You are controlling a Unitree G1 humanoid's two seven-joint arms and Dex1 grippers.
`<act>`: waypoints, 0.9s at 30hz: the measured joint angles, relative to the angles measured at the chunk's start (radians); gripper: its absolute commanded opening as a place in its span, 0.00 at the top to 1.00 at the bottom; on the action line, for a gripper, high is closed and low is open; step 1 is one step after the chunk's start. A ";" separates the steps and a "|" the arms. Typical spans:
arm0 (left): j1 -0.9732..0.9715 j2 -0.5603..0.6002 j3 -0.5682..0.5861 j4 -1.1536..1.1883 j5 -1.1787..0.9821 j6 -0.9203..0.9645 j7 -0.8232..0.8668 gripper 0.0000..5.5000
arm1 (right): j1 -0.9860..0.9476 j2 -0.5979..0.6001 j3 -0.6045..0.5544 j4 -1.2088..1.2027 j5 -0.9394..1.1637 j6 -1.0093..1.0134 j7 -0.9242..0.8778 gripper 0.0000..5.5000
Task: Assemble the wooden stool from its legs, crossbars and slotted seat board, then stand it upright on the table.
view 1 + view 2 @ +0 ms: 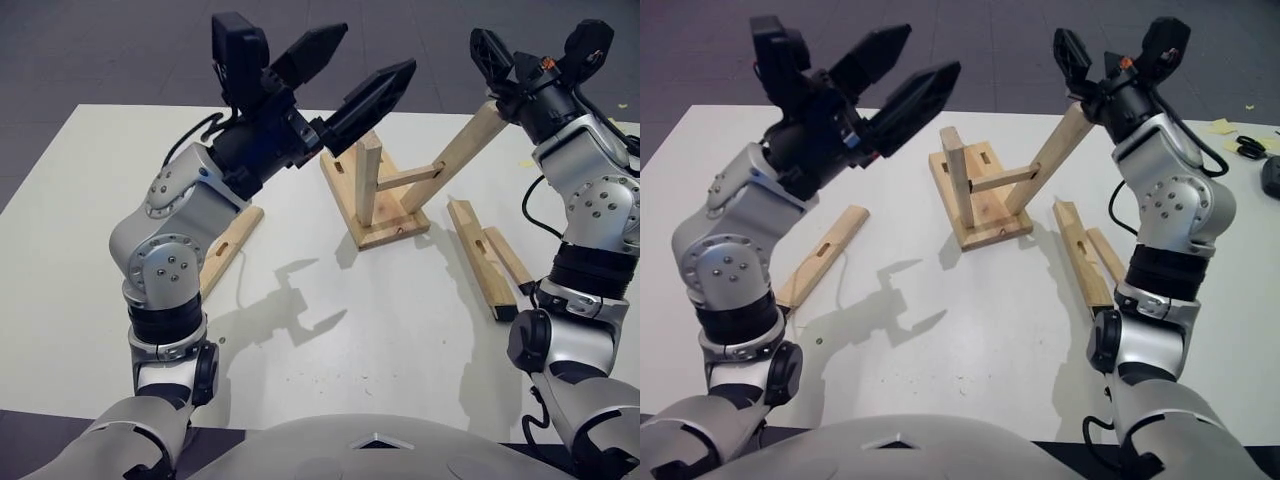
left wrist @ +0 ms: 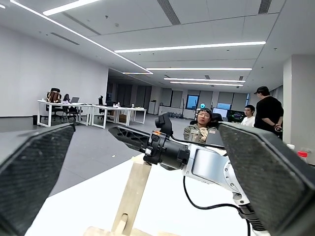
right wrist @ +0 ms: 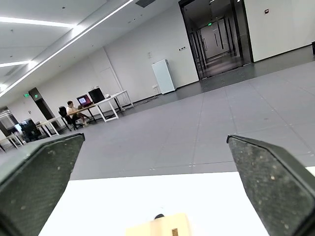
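Two legs rise from the slotted seat board (image 1: 385, 228), which lies flat mid-table: an upright leg (image 1: 370, 180) and a tilted leg (image 1: 455, 150) leaning toward two o'clock, joined by a crossbar (image 1: 410, 178). The right gripper (image 1: 537, 40) straddles the tilted leg's top with its fingers spread, likely to guide it. The left gripper (image 1: 375, 50) hovers agape at ten o'clock. A spare leg (image 1: 232, 240) waits at nine, and two loose pieces (image 1: 478, 258) lie at four.

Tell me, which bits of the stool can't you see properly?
Loose leg: near end under the left arm, left eye view.
Leaning leg: top hidden by the right gripper, eye views; out of sight, right wrist view.
Its foot on the seat board: slotted or not, too small.
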 measured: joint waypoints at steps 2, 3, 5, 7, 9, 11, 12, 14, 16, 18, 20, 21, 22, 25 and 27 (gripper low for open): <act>0.001 -0.003 -0.003 0.007 0.027 -0.007 0.021 0.02 | -0.007 0.058 -0.067 -0.005 0.089 0.009 -0.047 0.02; 0.001 -0.005 -0.003 0.017 0.050 -0.013 0.043 0.02 | -0.010 0.080 -0.102 -0.004 0.140 0.013 -0.072 0.02; -0.003 -0.011 -0.002 0.045 0.107 -0.037 0.091 0.02 | -0.032 0.103 -0.175 0.000 0.238 0.009 -0.115 0.02; -0.004 -0.017 0.010 0.054 0.123 -0.054 0.119 0.02 | -0.070 0.091 -0.236 0.017 0.270 -0.028 -0.138 0.02; -0.019 -0.034 0.050 0.058 0.122 -0.083 0.149 0.02 | -0.085 0.039 -0.275 0.083 0.214 -0.095 -0.177 0.02; -0.047 -0.033 0.109 0.090 0.157 -0.111 0.217 0.02 | -0.030 -0.014 -0.243 0.119 0.089 -0.120 -0.206 0.02; -0.058 -0.021 0.133 0.115 0.205 -0.121 0.264 0.02 | 0.023 -0.034 -0.190 0.120 0.014 -0.117 -0.204 0.02; -0.053 0.012 0.137 0.145 0.301 -0.133 0.312 0.02 | 0.127 -0.041 -0.081 0.083 -0.071 -0.086 -0.180 0.02; -0.028 0.031 0.123 0.165 0.370 -0.138 0.335 0.02 | 0.224 -0.024 0.032 0.009 -0.103 -0.032 -0.128 0.02; 0.003 0.035 0.110 0.175 0.427 -0.140 0.351 0.02 | 0.269 -0.003 0.075 -0.060 -0.098 0.007 -0.103 0.02; 0.036 0.037 0.102 0.183 0.466 -0.140 0.356 0.02 | 0.298 0.006 0.084 -0.131 -0.079 0.045 -0.081 0.02; 0.048 0.037 0.096 0.185 0.474 -0.140 0.356 0.02 | 0.305 0.011 0.085 -0.152 -0.066 0.058 -0.076 0.02; 0.063 0.037 0.086 0.184 0.485 -0.140 0.352 0.02 | 0.311 0.016 0.087 -0.184 -0.053 0.075 -0.071 0.02; 0.100 0.033 0.068 0.184 0.509 -0.140 0.340 0.02 | 0.341 0.035 0.096 -0.222 -0.063 0.098 -0.088 0.02; 0.119 0.029 0.065 0.178 0.525 -0.143 0.343 0.02 | 0.369 0.056 0.090 -0.221 -0.106 0.091 -0.137 0.02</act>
